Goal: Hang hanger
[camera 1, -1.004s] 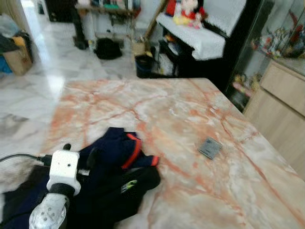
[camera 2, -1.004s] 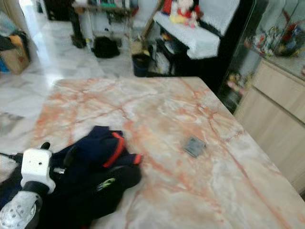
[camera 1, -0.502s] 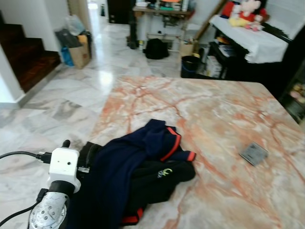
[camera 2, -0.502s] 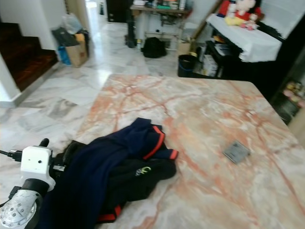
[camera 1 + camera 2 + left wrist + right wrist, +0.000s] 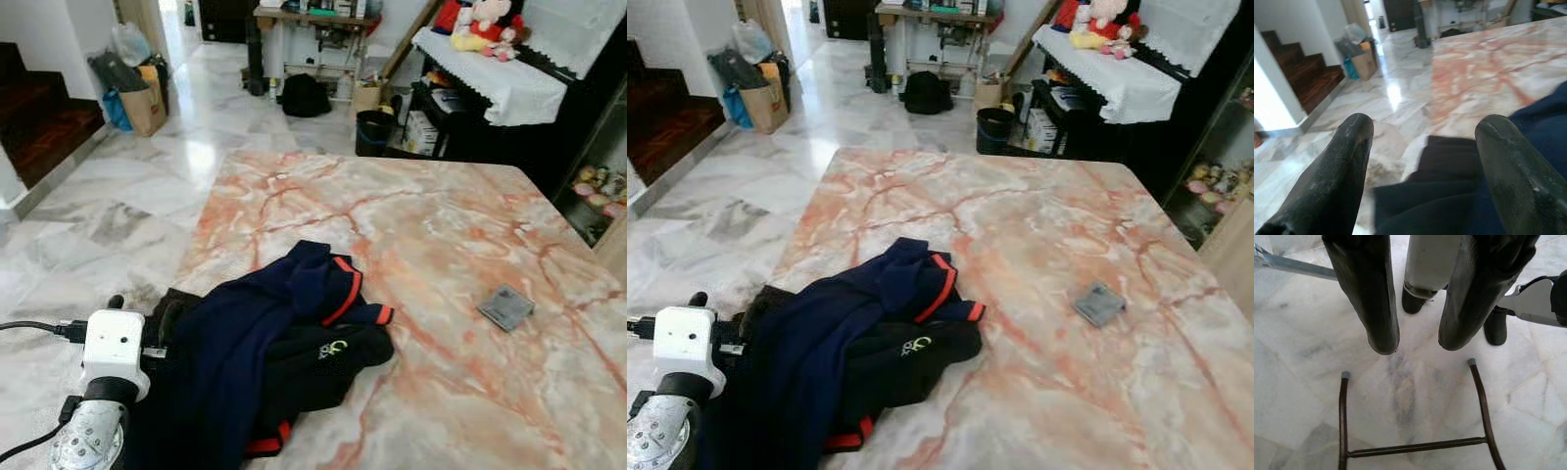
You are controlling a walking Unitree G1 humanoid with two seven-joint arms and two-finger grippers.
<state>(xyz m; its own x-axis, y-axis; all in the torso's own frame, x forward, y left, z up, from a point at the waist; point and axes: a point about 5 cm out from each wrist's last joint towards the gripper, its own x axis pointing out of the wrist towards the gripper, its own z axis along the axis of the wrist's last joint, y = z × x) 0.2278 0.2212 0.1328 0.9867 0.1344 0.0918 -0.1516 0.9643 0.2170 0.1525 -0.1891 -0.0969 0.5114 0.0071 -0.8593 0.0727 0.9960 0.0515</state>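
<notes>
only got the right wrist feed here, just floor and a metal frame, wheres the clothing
Observer: On the marble table, near its front left corner: a navy garment with red trim, in a heap.
Operator: left gripper near it?
Observer: Yes, the left gripper is open at the heap's left edge, holding nothing.
Operator: anything else on the table
Observer: A small grey flat object lies to the right, apart from the garment.
</notes>
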